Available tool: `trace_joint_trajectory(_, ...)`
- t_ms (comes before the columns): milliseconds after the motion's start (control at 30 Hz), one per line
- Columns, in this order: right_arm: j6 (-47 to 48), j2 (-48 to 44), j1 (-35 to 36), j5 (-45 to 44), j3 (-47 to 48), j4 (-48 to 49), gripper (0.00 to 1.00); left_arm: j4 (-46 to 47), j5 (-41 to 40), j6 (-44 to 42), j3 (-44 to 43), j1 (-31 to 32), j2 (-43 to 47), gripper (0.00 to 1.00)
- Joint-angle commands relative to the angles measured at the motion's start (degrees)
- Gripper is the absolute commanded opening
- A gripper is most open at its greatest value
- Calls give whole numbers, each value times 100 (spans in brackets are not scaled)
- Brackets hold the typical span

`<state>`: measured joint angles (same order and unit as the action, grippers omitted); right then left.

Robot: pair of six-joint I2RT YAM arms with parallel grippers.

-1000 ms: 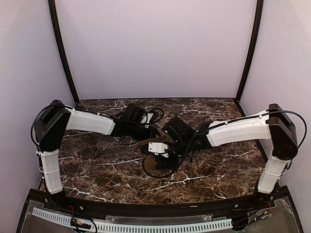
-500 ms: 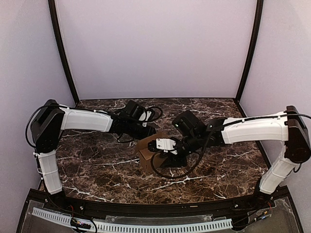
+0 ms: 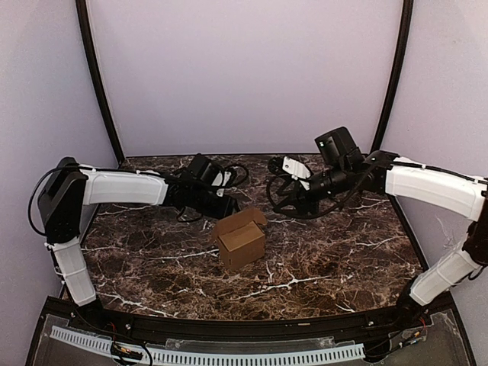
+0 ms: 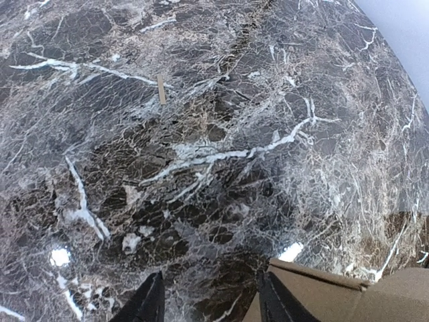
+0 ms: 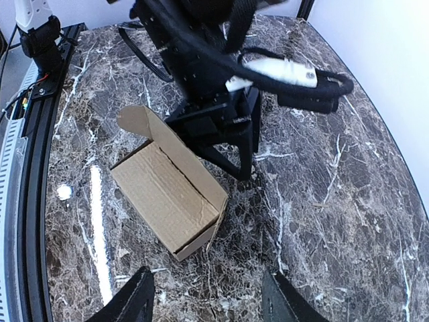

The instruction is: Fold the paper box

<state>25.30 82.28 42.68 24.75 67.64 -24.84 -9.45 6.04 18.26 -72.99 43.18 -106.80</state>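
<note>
I see the box in the middle of the table. Its long side runs left to right, a bit slanted, with one flap sticking up at the back. My left gripper is spread wide and empty, just beside the box. My right gripper is also wide and empty, away from it.

No writing, label, brand, number or sign can be read in any of the views. The faces of the paper box are seen as plain brown cardboard.
</note>
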Motion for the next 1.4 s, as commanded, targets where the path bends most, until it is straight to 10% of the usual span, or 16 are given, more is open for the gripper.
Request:
trace_joint_trajectory(0,-134,199,-224,208,-91,137,53,-410,-234,-130,262,-119,808,49)
trace_joint_trajectory(467,-998,886,-268,643,296,42,52,-1524,-394,1364,1460,461,3469,47)
trace_joint_trajectory(1367,-1741,1152,147,224,334,6,22,-3462,-1580,2368,-88,1908,2061,15)
